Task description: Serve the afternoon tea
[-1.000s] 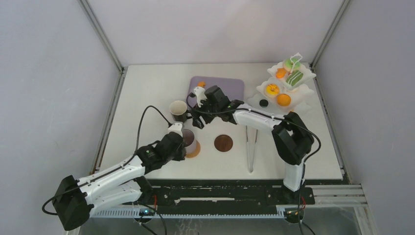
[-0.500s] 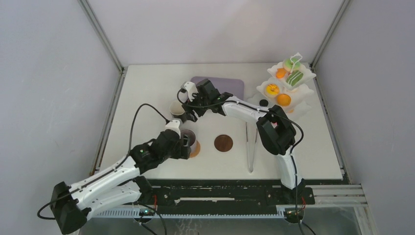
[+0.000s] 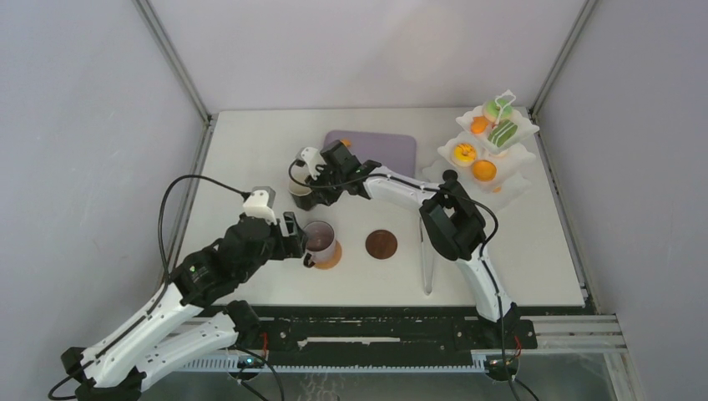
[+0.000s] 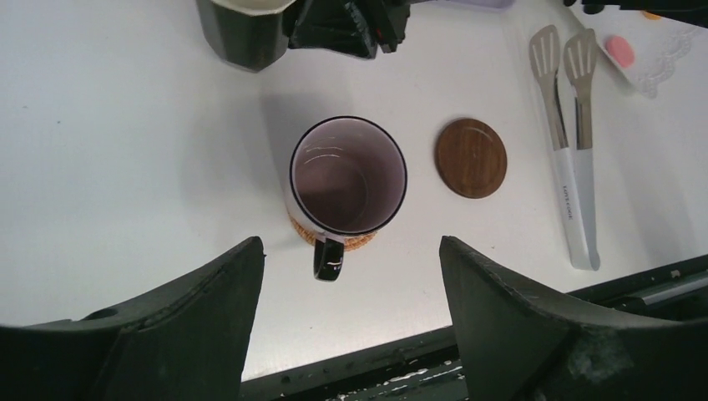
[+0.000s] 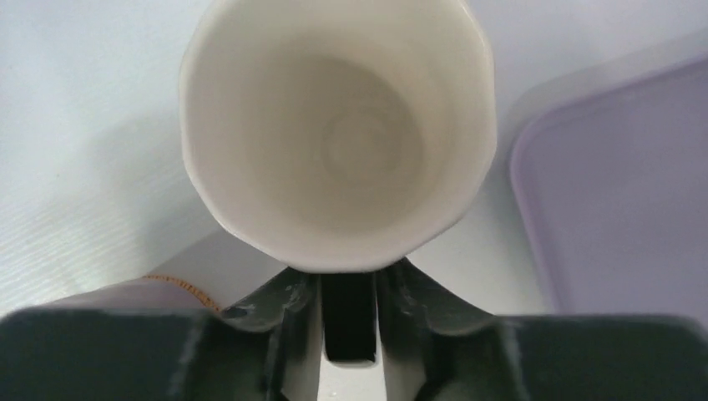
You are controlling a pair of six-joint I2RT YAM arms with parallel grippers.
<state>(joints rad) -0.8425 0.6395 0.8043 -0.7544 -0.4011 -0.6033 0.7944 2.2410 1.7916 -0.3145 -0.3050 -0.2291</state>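
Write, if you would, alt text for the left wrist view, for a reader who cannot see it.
An empty mauve mug stands on a brown coaster, handle toward the camera, just beyond the open left gripper, untouched. To its right lie a bare coaster and white tongs; at the top edge, the right gripper meets a dark mug.

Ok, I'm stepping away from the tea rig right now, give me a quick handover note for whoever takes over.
The left tool is open above the mauve mug, holding nothing.
The right tool is shut on the handle of the dark mug, near the left edge of the lilac tray.
Done: the mauve mug sits on one coaster, and sweets are on the white stand.
Left: set the dark mug on the free coaster, just right of the mauve mug.
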